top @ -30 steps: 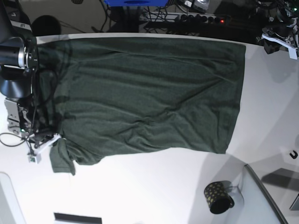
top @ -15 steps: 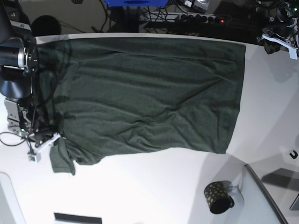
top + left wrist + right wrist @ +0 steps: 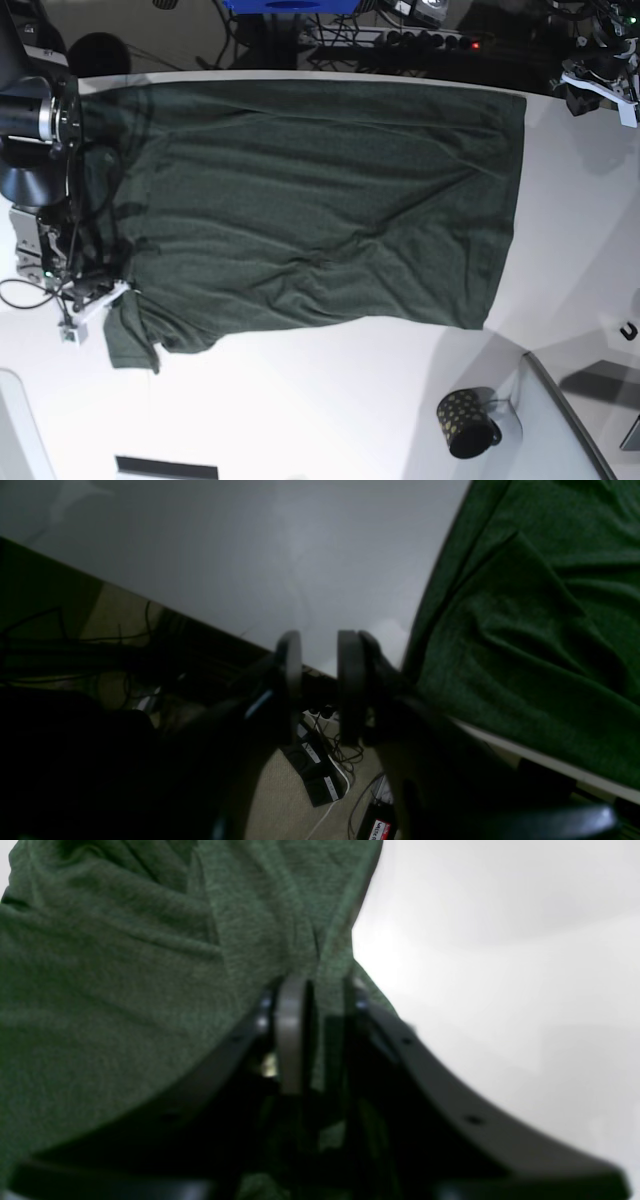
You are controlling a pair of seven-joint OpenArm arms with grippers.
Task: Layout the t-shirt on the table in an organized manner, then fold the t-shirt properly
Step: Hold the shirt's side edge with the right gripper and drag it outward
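The dark green t-shirt (image 3: 320, 200) lies spread across the white table (image 3: 330, 420), with wrinkles near its middle and one sleeve folded at the left. My right gripper (image 3: 105, 295) sits at that sleeve. In the right wrist view a fold of the t-shirt (image 3: 125, 965) runs in between the fingertips of the right gripper (image 3: 325, 990), which pinch it. My left gripper (image 3: 578, 95) hangs over the far right table edge, beside the shirt's corner. In its wrist view the left gripper (image 3: 320, 645) stands slightly open with nothing in it, and the t-shirt (image 3: 540, 630) lies to its right.
A dark gold-dotted mug (image 3: 465, 422) stands near the front right, next to a grey tray-like panel (image 3: 570, 420). A power strip (image 3: 430, 40) and cables lie on the floor beyond the far edge. Bare tabletop (image 3: 500, 965) lies beside the sleeve.
My right arm has shifted slightly toward the far side, and the sleeve's end has moved a little with it. The left arm has not moved.
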